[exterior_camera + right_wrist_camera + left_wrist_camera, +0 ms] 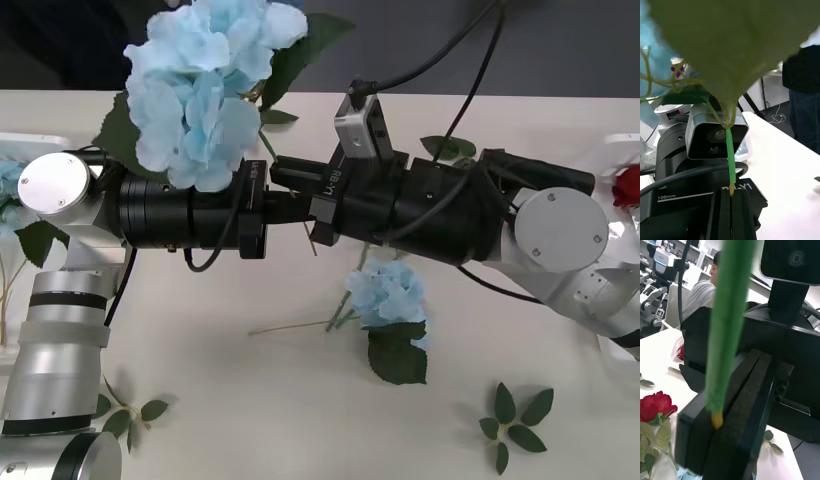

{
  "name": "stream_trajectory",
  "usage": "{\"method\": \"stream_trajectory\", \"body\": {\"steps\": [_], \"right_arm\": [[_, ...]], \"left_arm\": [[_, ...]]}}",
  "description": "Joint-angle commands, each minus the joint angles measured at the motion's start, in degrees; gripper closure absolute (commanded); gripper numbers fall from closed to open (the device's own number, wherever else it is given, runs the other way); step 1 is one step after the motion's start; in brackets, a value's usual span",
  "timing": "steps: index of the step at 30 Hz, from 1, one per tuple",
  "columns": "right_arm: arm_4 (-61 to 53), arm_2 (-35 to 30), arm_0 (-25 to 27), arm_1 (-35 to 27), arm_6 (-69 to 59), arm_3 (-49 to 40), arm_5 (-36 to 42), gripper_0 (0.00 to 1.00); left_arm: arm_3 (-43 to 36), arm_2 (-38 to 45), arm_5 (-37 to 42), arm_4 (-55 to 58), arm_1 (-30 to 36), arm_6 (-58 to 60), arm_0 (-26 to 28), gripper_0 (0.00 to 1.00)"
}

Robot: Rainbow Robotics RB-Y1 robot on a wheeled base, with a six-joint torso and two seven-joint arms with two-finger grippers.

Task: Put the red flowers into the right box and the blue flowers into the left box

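Both grippers meet mid-air over the table: the left gripper [272,190] and right gripper [300,195] each pinch the blue hydrangea's [200,85] stem [730,161]. If either lets go early, the top-heavy bloom could swing and drop.

One blue flower [205,85], a large pale-blue head with dark green leaves, is raised above the table with its green stem [730,161] pointing down. A second blue flower [388,295] lies flat at table centre, with one large dark leaf beside its head. A red flower [627,186] lies in the right box [622,145] at the table's right edge.
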Motion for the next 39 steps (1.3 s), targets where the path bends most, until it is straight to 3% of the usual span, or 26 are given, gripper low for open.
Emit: {"method": "stream_trajectory", "body": {"steps": [1, 7, 8, 10, 11, 29, 34, 39], "right_arm": [[0.3, 0.5, -2.0, 1.1, 2.3, -0.5, -0.5, 1.0], [0.0, 0.7, -1.9, 1.3, 1.8, -0.5, -0.7, 1.0], [0.0, 0.8, -1.9, 1.3, 2.2, -0.5, -1.3, 0.75], [-0.5, 1.0, -1.9, 1.3, 2.3, -0.5, -1.8, 0.16], [-0.5, 1.0, -1.9, 1.3, 2.4, -0.5, -1.8, 0.01], [-3.0, 1.0, -1.0, -1.0, 2.7, -2.3, -5.2, 0.0], [-5.0, -0.6, 2.7, -5.1, 2.5, -7.6, -6.6, 0.0], [-8.6, -6.5, 10.0, -11.1, 2.2, -14.9, -6.6, 0.0]], "left_arm": [[-1.0, -0.7, -0.1, 0.5, -0.1, -0.8, 0.4, 1.0], [-1.0, -0.6, -0.1, 1.1, -0.2, -0.8, 0.9, 1.0], [-1.0, -0.5, -0.1, 1.2, -0.1, -0.8, 0.9, 1.0], [-1.0, -0.3, -0.1, 1.3, -0.1, -0.8, 1.0, 1.0], [-1.0, -0.1, -0.1, 1.3, -0.2, -0.8, 1.0, 1.0], [-1.0, 4.1, 0.3, 3.1, 2.4, 0.1, 1.3, 1.0], [-1.0, 6.7, 0.1, 4.0, 4.9, 1.3, 2.0, 1.0], [-1.9, 8.6, -2.5, 6.3, 8.8, 2.5, 4.6, 1.0]]}}
